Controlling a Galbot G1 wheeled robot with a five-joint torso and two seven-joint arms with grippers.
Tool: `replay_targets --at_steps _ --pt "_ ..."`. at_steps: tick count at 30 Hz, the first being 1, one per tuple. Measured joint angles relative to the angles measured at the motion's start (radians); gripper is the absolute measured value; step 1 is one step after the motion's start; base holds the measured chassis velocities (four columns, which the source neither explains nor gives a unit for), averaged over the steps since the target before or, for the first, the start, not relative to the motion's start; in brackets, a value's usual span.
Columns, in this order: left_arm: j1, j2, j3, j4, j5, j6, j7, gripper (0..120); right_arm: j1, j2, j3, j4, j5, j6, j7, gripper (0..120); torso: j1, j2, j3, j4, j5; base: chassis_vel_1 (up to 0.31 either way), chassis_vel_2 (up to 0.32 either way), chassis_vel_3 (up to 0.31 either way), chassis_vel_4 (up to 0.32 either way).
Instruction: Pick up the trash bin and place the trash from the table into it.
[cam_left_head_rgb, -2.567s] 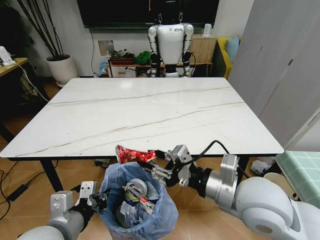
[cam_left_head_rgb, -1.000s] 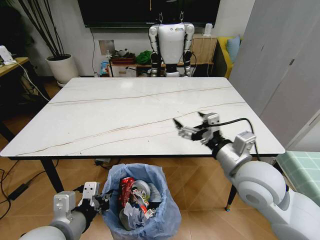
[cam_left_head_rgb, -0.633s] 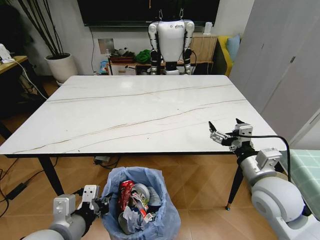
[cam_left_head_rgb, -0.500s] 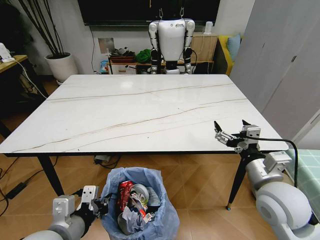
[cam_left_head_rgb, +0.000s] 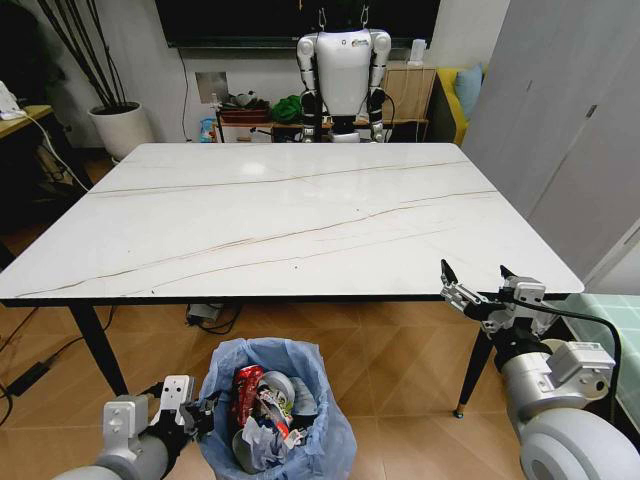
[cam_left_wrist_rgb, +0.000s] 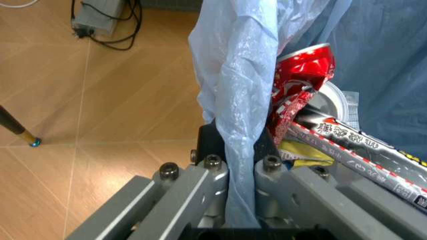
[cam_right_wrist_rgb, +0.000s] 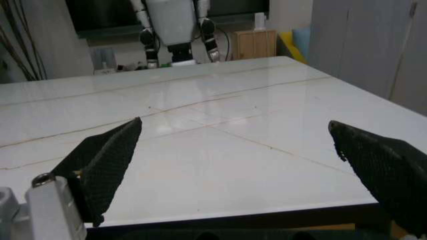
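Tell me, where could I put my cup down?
Anywhere on the table: its white top is bare from edge to edge. The right pincer hangs open off its near right corner. The trash bin, held by the left pincer, is crowded with trash.

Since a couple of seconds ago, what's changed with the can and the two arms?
The right gripper let go of the crushed red can, which now lies in the trash bin. That gripper then swung out to the robot's right and now hangs open by the table at its near right corner. The camera has shifted a little too. The left gripper stays clamped on the bin's blue bag rim.
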Motion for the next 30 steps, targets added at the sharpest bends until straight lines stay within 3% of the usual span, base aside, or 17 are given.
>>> replay_targets --at_steps 30 --pt "0.013 0.002 -0.005 0.000 0.032 0.000 0.006 0 -0.106 0.074 -0.096 -0.039 -0.170 0.079 -0.001 100 -0.058 -0.136 -0.078 0.0000 0.0000 0.000 0.000 0.000 0.000"
